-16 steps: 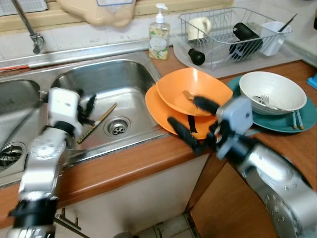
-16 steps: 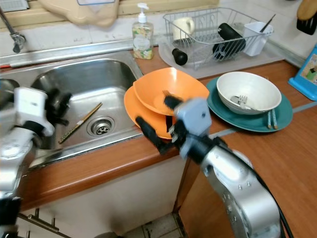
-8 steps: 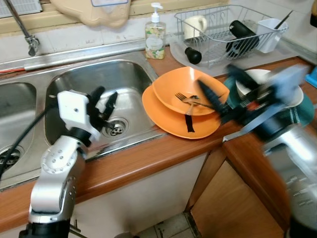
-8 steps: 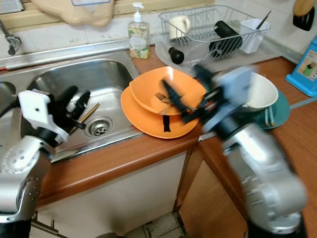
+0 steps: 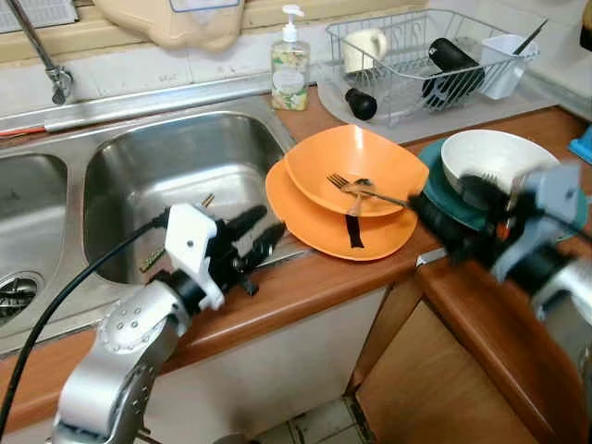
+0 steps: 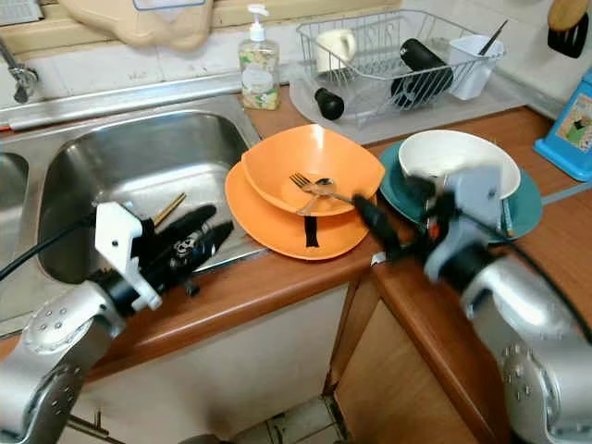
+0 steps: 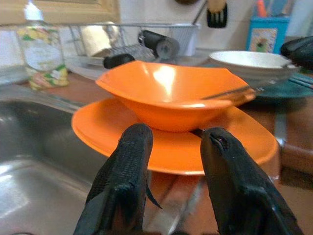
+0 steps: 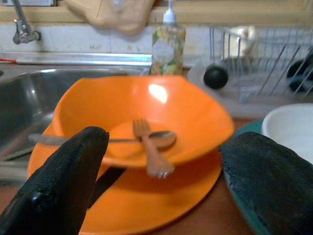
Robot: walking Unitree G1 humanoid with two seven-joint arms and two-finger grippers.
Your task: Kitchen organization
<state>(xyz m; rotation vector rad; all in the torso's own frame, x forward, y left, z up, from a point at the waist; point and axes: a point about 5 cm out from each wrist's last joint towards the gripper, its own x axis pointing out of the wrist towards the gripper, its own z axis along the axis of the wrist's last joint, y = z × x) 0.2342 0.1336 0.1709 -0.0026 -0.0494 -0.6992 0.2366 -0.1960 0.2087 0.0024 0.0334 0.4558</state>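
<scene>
An orange bowl (image 5: 356, 166) rests on an orange plate (image 5: 305, 217) at the counter's edge beside the sink. A fork and a spoon (image 5: 359, 190) lie crossed in the bowl. My left gripper (image 5: 254, 239) is open over the sink's front rim, pointing at the plate's left side without touching it; the left wrist view shows the bowl (image 7: 171, 93) just beyond the fingers (image 7: 124, 176). My right gripper (image 5: 449, 215) is open at the plate's right, in front of a white bowl (image 5: 504, 157) on a teal plate (image 6: 518, 217). It faces the orange bowl (image 8: 142, 107).
A steel sink (image 5: 166, 166) holds a chopstick (image 6: 168, 208). Behind stand a soap bottle (image 5: 289, 60) and a dish rack (image 5: 425, 55) with cups and a black bottle. A black strip (image 5: 354, 231) lies on the orange plate. A blue box (image 6: 575, 125) stands far right.
My left gripper came out of the sink to its front rim, toward the orange plate. My right gripper swung back from over the bowl to the gap beside the teal plate.
</scene>
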